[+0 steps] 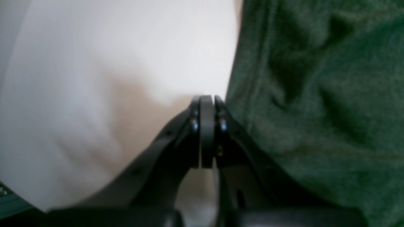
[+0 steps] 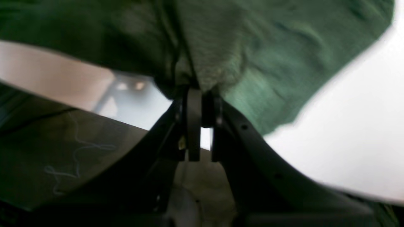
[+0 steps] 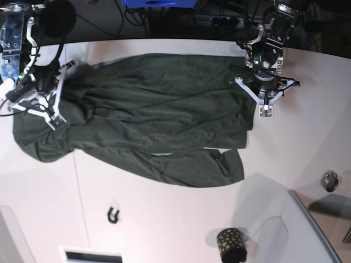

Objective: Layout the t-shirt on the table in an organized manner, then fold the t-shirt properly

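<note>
The table is a broad white top with thin seam lines, its far edge curving against a dark background. Spread across its far half lies the t-shirt — dark green, rumpled, one end bunched at the base view's left. Nearer, a small black hook rests on bare white. A black gold-dotted cup stands beside a grey raised panel — and a small metal ring lies past its corner.

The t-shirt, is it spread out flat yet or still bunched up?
Partly spread: the t-shirt lies across the table with layers overlapping and wrinkled, its end bunched at the right gripper.
</note>
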